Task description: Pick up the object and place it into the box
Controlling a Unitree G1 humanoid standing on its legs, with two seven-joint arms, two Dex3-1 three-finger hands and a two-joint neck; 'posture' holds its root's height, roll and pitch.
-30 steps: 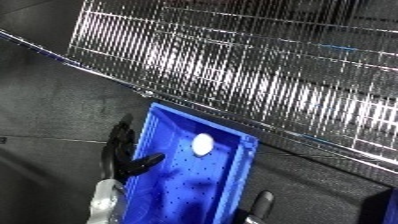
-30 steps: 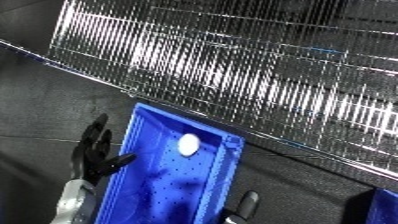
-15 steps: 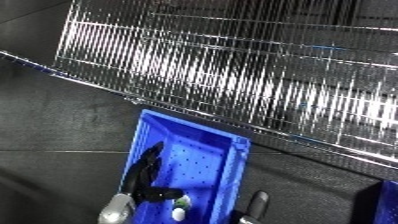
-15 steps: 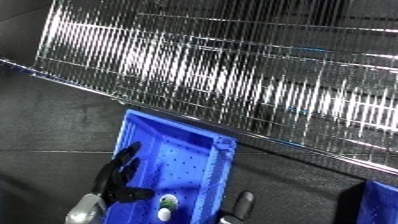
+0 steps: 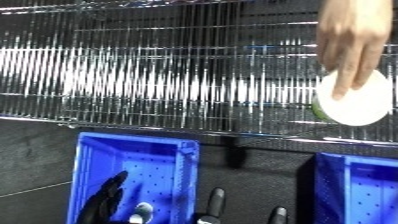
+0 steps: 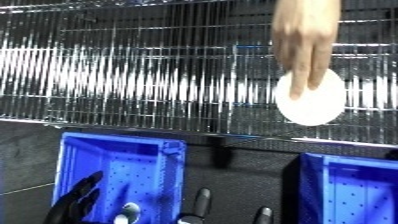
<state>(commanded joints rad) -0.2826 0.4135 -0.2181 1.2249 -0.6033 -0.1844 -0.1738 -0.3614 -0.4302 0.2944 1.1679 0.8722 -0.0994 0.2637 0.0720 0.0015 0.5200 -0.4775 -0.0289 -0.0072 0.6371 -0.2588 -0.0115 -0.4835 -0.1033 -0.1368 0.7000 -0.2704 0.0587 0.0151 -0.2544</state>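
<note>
Left eye view: object up on the rack, left hand down low

Left to right now. Left hand (image 5: pixel 105 200) hangs over the left blue bin (image 5: pixel 89 170), dark fingers relaxed and apart, holding nothing; a small pale thing (image 5: pixel 142 209) lies on that bin's floor beside it. Two grey things poke up at the bottom edge, right hand out of view. Far right, a second blue bin (image 5: pixel 355 185), contents unseen. Up and right of the left hand, a round white object (image 6: pixel 311 102) sits against the wire rack (image 5: pixel 160 75), a person's hand (image 6: pixel 305 40) touching it. Left hand looks far off.
</note>
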